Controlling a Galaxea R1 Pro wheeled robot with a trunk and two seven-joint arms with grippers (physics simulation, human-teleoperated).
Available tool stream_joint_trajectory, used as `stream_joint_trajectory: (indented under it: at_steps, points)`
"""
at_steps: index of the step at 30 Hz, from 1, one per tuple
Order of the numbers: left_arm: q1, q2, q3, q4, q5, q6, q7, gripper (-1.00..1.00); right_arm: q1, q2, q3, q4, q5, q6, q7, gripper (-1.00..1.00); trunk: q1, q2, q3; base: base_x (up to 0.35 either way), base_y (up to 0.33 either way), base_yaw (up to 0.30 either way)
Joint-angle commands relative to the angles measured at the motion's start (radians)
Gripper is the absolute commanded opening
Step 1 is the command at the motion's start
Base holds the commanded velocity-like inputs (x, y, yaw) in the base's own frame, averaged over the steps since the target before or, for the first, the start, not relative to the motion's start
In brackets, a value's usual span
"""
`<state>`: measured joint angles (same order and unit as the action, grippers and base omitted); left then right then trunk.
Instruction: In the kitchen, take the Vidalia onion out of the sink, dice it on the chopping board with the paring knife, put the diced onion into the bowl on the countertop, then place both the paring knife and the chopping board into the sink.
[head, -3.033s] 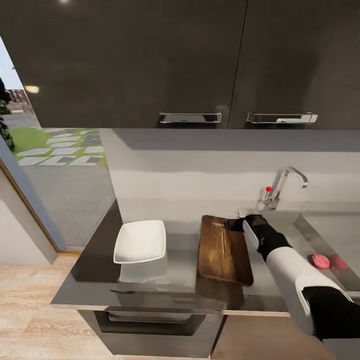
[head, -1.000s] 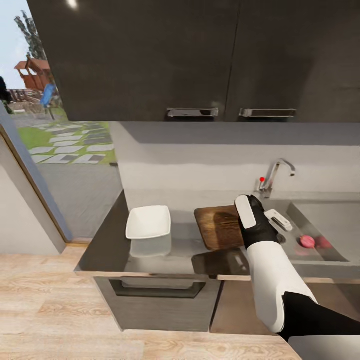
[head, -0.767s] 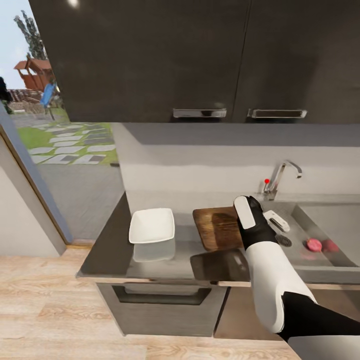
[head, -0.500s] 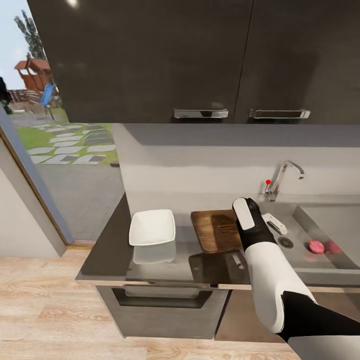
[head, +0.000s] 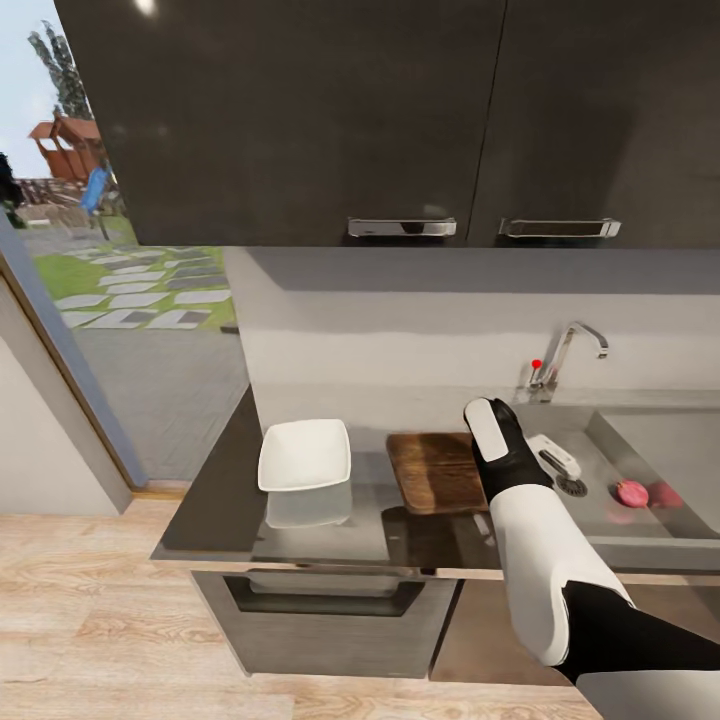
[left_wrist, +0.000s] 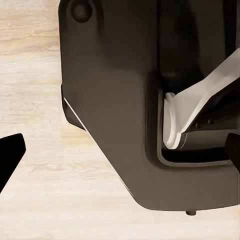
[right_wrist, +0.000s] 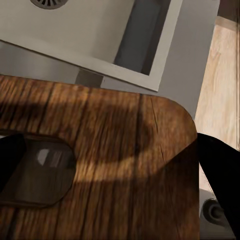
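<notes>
step: positioning board (head: 433, 471) on table | right claw (right_wrist: 107, 172) at its slot end, grip unclear, left claw's state hidden | next: fetch onion (head: 631, 492) from sink (head: 655, 455)

The right arm reaches forward, white forearm and black wrist raised, its pincer (head: 497, 425) pointing away, fingers (right_wrist: 220, 170) spread apart.

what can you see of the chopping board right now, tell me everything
The chopping board is a dark brown wooden slab with visible grain, rounded corners and an oblong slot handle at one end. It is over the grey countertop between the white bowl and the sink. The right arm crosses its sink-side edge and hides part of it. In the right wrist view the right claw straddles the board near the slot; whether it grips is unclear.
</notes>
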<state>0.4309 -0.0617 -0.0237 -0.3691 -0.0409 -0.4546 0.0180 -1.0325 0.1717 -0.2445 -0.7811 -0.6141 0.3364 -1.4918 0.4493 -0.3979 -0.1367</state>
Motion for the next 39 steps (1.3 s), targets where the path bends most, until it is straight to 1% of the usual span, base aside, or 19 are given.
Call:
stream_joint_trajectory:
  at_steps: [1,8,13,17,21,25,32,39]
  points:
    - [0.0,0.0,-0.001,-0.002,-0.004,-0.001,0.002,1.0,-0.001,0.001,-0.002,-0.001,-0.002,0.01,-0.008,-1.0,0.001,-0.002,-0.002,0.0,0.0,0.0]
    - [0.0,-0.001,-0.001,-0.001,-0.004,-0.001,0.002,1.0,-0.001,0.003,-0.003,0.0,-0.003,0.011,-0.038,-1.0,0.001,-0.002,-0.002,0.004,0.004,0.0]
    - [0.0,-0.001,-0.001,-0.001,-0.004,-0.001,0.002,1.0,-0.001,0.003,-0.001,0.003,-0.003,0.001,-0.055,-1.0,0.001,-0.002,-0.002,0.114,0.132,0.0]
    - [0.0,-0.001,-0.001,-0.001,-0.004,-0.001,0.002,1.0,-0.001,0.003,-0.002,0.03,-0.004,-0.033,-0.057,-1.0,0.001,-0.002,-0.002,0.16,0.2,0.0]
    - [0.0,-0.001,-0.001,-0.001,-0.004,-0.001,0.002,1.0,-0.001,0.001,-0.002,0.053,-0.006,-0.044,-0.054,-1.0,0.001,-0.002,-0.002,0.13,0.152,0.0]
    - [0.0,-0.001,-0.001,-0.001,-0.004,-0.001,0.002,1.0,-0.001,-0.003,-0.002,0.081,-0.007,-0.05,-0.048,-1.0,0.001,-0.002,-0.002,0.022,0.025,0.0]
    - [0.0,-0.001,-0.001,-0.001,-0.004,-0.001,0.002,1.0,-0.001,-0.005,-0.002,0.087,-0.006,-0.052,-0.047,-1.0,0.001,-0.002,-0.002,0.002,0.003,0.0]
    - [0.0,-0.001,-0.001,-0.001,-0.004,0.0,0.002,1.0,0.0,-0.007,-0.003,0.096,-0.003,-0.099,-0.047,-1.0,0.001,-0.002,-0.002,0.008,0.0,0.0]
